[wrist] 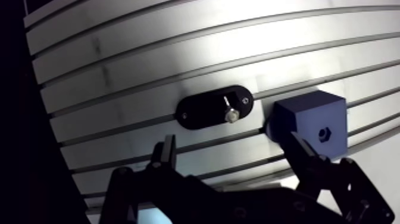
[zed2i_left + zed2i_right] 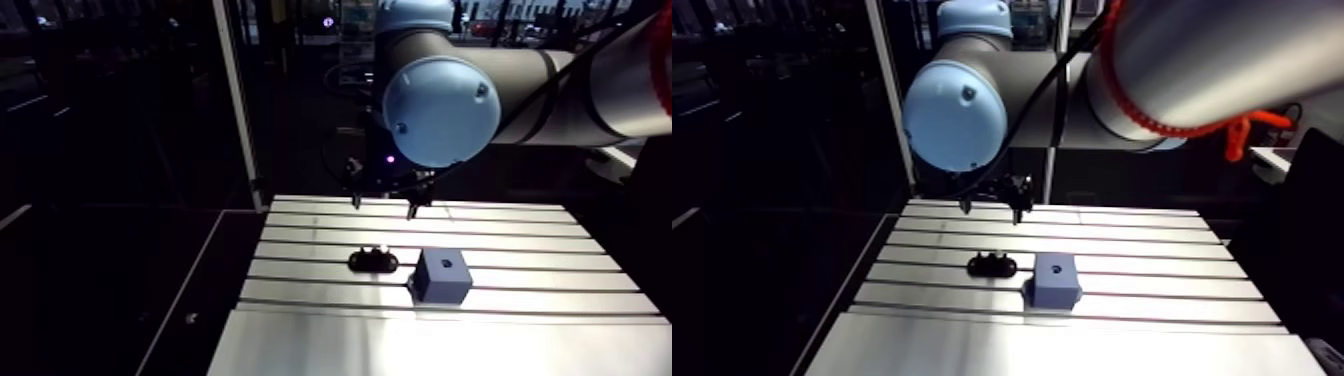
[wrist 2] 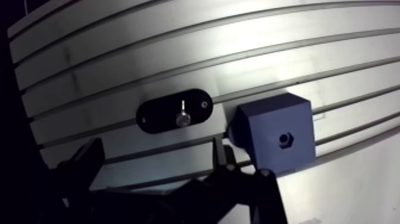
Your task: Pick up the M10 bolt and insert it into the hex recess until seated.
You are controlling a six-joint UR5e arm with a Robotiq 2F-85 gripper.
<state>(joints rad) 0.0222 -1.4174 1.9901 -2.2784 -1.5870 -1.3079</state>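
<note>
Fingers point(image 1: 168, 156) stand spread wide with nothing held between them, hanging above the slotted aluminium bench point(image 1: 178, 53) and touching none of the things on it. Ahead of them a blue block point(image 1: 306, 116) rests on the bench. Just beside the block, with a narrow gap between the two, lies a black oval holder point(image 1: 202, 110). The M10 bolt point(image 1: 229, 112) sits in that holder, toward the end nearer the block and well clear of the fingers. A hex recess point(image 1: 323, 132) shows as a small dark opening in the block's top face.
</note>
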